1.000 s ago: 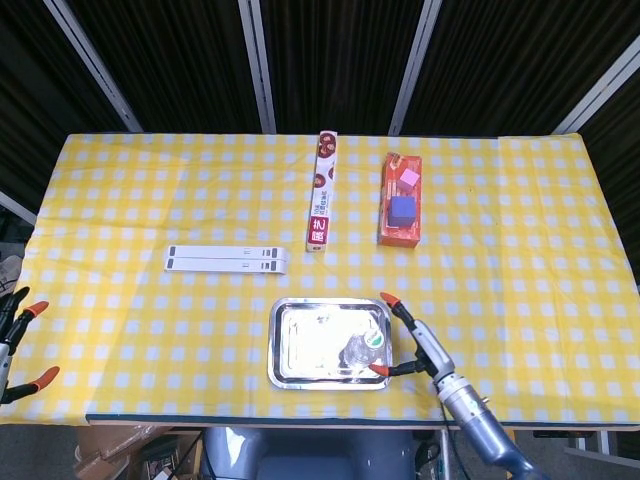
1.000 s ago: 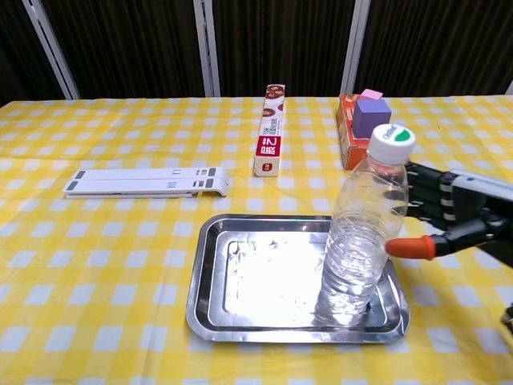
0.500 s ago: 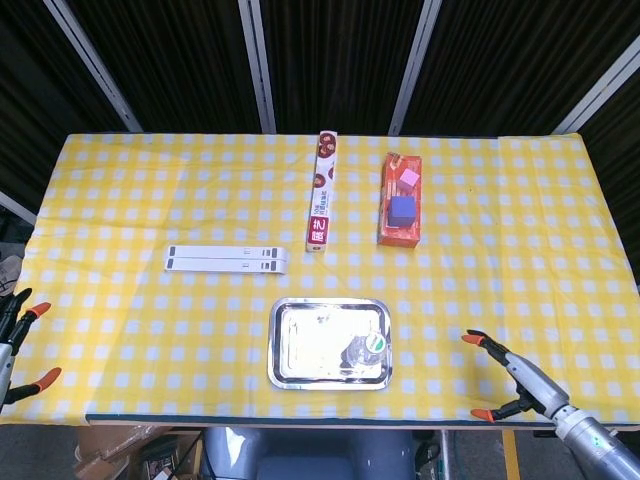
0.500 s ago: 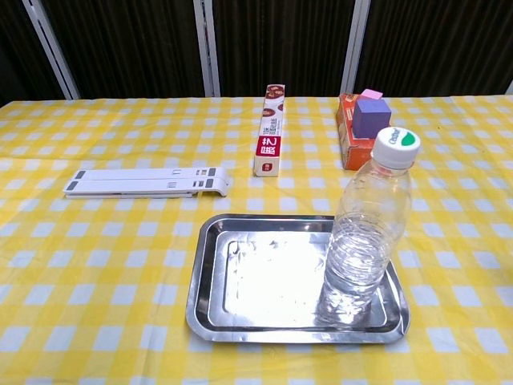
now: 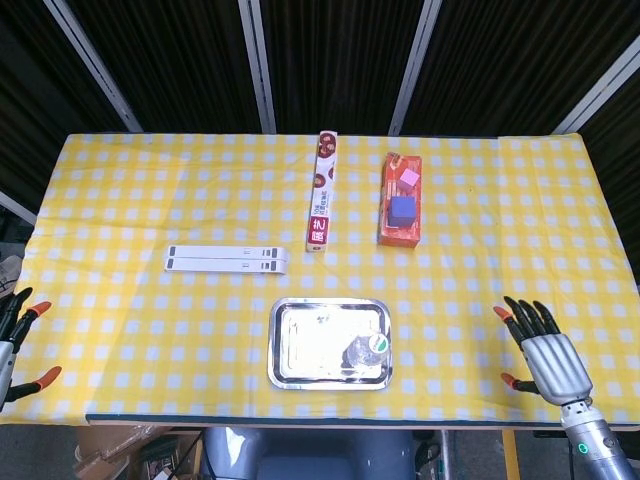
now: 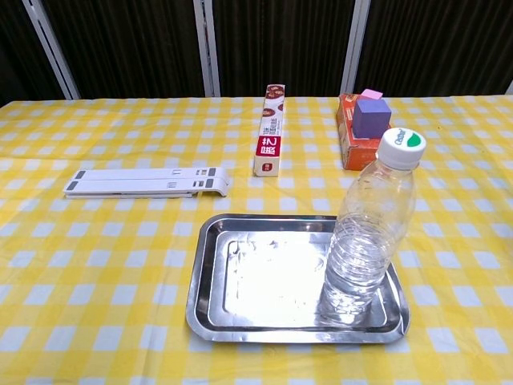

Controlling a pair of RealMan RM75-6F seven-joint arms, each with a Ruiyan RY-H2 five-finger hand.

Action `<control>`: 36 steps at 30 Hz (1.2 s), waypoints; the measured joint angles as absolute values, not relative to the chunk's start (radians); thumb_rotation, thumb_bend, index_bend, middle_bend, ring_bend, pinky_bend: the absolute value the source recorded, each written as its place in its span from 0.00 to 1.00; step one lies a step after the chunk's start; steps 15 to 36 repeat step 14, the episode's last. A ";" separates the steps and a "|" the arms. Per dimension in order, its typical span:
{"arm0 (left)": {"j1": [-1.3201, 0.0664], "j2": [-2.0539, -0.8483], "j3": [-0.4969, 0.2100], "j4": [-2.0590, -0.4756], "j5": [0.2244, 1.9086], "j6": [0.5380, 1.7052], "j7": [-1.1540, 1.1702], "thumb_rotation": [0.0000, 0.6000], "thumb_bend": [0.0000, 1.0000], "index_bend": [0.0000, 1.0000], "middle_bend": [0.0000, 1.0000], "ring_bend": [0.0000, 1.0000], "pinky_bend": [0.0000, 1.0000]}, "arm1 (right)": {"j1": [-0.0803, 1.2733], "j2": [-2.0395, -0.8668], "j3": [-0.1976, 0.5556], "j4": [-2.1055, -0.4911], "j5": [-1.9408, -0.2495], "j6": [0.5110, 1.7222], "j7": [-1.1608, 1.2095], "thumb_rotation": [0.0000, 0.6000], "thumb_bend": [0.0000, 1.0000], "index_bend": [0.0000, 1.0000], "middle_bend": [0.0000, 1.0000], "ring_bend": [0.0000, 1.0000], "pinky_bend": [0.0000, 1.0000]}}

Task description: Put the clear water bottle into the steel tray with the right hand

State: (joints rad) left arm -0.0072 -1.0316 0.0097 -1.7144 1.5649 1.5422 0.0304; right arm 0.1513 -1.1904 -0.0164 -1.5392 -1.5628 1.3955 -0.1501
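At the near edge of the worktop [image 5: 120,300], the right hand [image 5: 546,357] hangs with fingers spread wide, holding nothing, well apart from the tray; the chest view does not show it. The left hand [image 5: 14,340] is cut off by the frame's left edge, so only a few orange-tipped fingers show, spread apart and empty.

The steel tray [image 6: 210,273] lies near the front edge, and the clear water bottle [image 6: 367,233] stands upright in its right near corner. The bottle is transparent and ribbed low down, with a white cap bearing a green mark and small writing too fine to read; from the head view only its cap and shoulders show.

Further back to the left lies a flat white folded stand [image 5: 227,260]. Beyond the tray lies a long narrow box [image 6: 271,132] with a red end panel of white characters, not legible. To its right an orange box [image 5: 400,200] carries a purple cube [image 6: 372,116] and a pink block [image 5: 410,178], partly hidden behind the cube in the chest view.
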 measured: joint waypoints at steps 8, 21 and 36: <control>-0.007 -1.036 0.010 -1.713 1.566 1.543 0.044 1.00 0.20 0.16 0.00 0.00 0.00 | 0.075 -1.271 0.048 -1.509 -1.464 1.509 -0.312 1.00 0.20 0.12 0.01 0.00 0.00; -0.012 -1.038 0.006 -1.710 1.554 1.532 0.048 1.00 0.20 0.16 0.00 0.00 0.00 | 0.068 -1.249 0.040 -1.548 -1.456 1.489 -0.287 1.00 0.20 0.13 0.02 0.00 0.00; -0.012 -1.038 0.006 -1.710 1.554 1.532 0.048 1.00 0.20 0.16 0.00 0.00 0.00 | 0.068 -1.249 0.040 -1.548 -1.456 1.489 -0.287 1.00 0.20 0.13 0.02 0.00 0.00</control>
